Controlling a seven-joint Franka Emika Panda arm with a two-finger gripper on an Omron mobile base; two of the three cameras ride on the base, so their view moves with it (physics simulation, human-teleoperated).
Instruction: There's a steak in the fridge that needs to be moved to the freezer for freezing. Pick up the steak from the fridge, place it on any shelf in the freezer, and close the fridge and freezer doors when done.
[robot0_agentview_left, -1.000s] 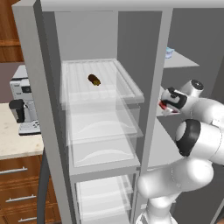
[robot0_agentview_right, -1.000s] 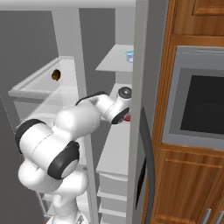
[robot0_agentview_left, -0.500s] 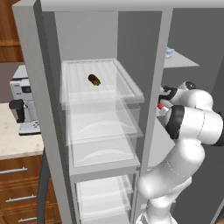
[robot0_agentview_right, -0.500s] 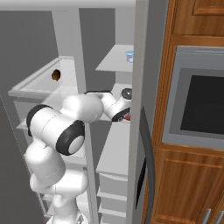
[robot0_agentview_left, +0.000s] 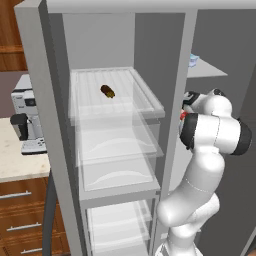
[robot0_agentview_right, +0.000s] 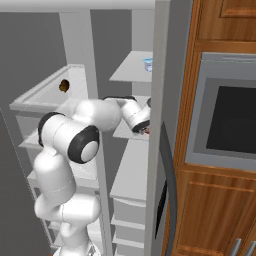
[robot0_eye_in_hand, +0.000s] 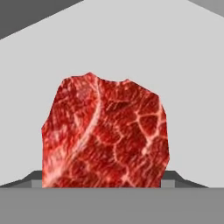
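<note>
One steak (robot0_eye_in_hand: 105, 133), red and marbled, fills the centre of the hand view, held between the finger tips of the gripper (robot0_agentview_right: 145, 129), which is clamped on it above the freezer shelf (robot0_agentview_right: 125, 131). At 10 o'clock, one dark brown item (robot0_agentview_left: 107, 91) lies on the fridge (robot0_agentview_left: 115, 115) glass shelf. One small cup (robot0_agentview_right: 148, 64) stands on the upper freezer shelf.
</note>
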